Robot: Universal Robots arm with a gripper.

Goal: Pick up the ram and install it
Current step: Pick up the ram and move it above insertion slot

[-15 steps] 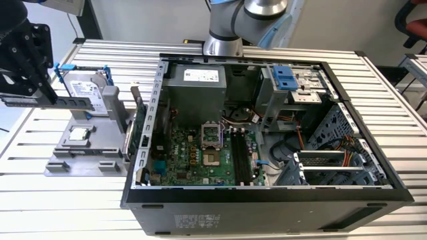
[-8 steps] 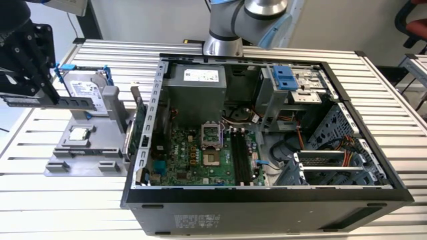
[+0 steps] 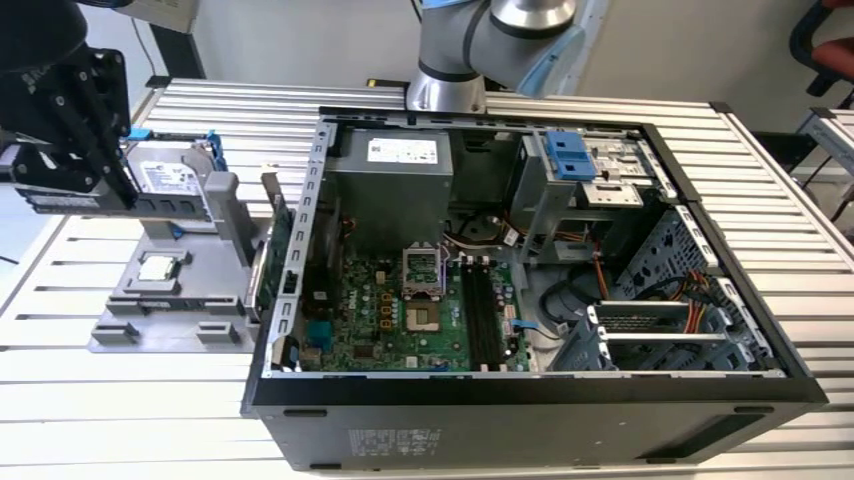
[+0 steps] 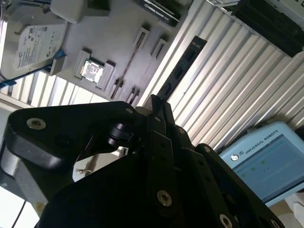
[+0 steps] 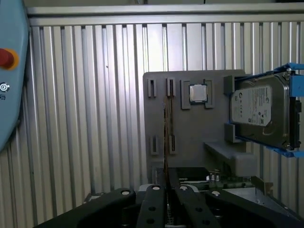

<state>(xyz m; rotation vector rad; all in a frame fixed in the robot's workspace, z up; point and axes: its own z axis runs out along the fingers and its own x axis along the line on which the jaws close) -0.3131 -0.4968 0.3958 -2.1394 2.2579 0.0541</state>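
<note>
Clamping the middle of the ram (image 4: 183, 64) between narrow jaws, the gripper (image 5: 166, 183) holds the stick in the air near the grey holder tray (image 5: 190, 128), where one pair of upright slots looks bare and the other still holds another stick, so I judge the pick-up done; farther off, the long memory slots (image 3: 483, 310) on the board inside the open computer case (image 3: 534, 420) look empty, so the installing is not yet done.
</note>
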